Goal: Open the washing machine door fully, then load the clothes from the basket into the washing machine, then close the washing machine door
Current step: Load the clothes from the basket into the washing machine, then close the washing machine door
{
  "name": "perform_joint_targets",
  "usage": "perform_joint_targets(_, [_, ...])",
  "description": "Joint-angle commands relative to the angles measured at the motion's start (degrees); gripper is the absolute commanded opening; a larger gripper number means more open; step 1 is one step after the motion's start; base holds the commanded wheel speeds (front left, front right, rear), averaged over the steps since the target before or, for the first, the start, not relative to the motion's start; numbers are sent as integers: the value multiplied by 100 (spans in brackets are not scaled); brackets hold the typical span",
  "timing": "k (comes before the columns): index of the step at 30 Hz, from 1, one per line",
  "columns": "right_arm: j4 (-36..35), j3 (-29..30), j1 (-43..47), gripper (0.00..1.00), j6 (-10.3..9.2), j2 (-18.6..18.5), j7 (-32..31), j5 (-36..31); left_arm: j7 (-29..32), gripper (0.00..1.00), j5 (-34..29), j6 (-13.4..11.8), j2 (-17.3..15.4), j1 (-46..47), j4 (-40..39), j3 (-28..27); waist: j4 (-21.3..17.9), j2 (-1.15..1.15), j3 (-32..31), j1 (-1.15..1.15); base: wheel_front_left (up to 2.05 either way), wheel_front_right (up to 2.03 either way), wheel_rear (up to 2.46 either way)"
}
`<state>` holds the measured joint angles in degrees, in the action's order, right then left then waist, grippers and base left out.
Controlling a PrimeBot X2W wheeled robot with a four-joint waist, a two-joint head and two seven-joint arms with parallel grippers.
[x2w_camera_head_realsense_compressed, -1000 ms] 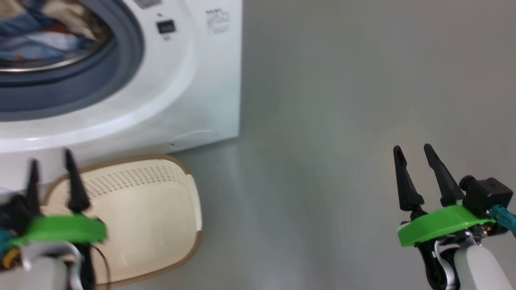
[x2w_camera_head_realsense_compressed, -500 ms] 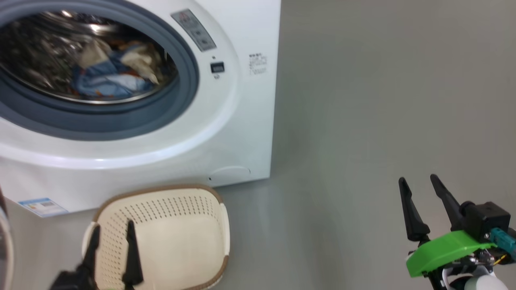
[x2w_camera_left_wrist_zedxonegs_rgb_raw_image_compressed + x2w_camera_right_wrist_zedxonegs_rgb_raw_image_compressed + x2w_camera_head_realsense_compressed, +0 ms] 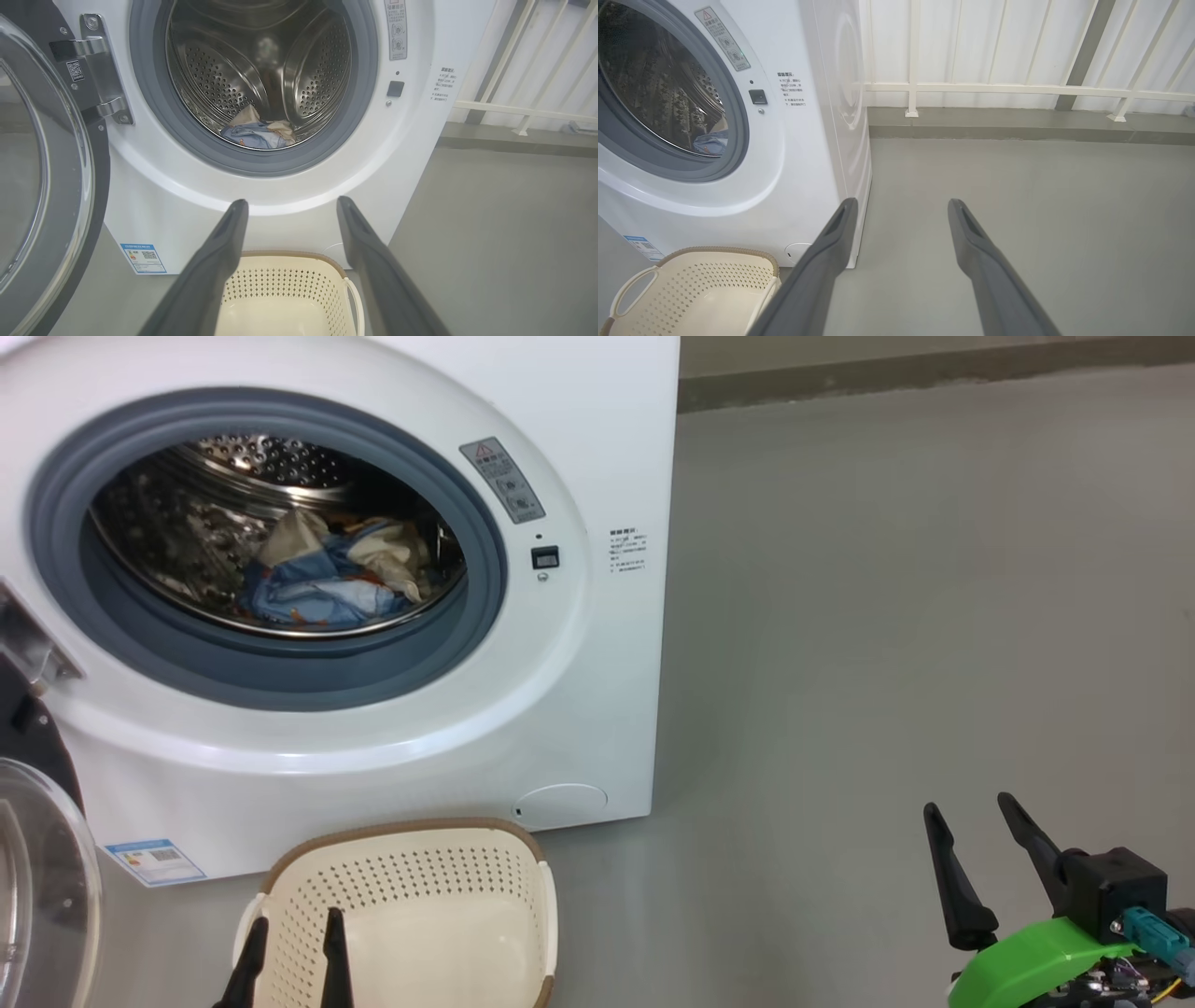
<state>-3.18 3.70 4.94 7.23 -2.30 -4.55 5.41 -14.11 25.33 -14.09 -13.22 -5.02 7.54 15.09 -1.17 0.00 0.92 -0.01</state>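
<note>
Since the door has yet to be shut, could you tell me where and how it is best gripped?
Probably take the door by its black rim, far from the hinge, coming from the robot's left with the left gripper; it stands swung wide, and its bulging glass offers no hold.

Perforated shiny steel drum (image 3: pixel 233 513); matt plastic basket (image 3: pixel 411 887).

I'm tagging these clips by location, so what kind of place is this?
Likely a balcony or utility laundry area: front-loading washing machine, cream basket on grey floor, white railing behind.
</note>
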Motion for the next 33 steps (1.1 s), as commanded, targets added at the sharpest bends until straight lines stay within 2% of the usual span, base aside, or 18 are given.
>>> perform_joint_targets(1, [-212,-112,-55,100,25,-72,-26,-56,-31,100,1,19,-56,100,-160,-155,39,0,-78,1,0,0,0])
perform_joint_targets(33, [-244,-53,96,100,25,-58,-84,14,7,100,-162,-122,-205,180,-194,-32,102,0,-157,1,0,0,0])
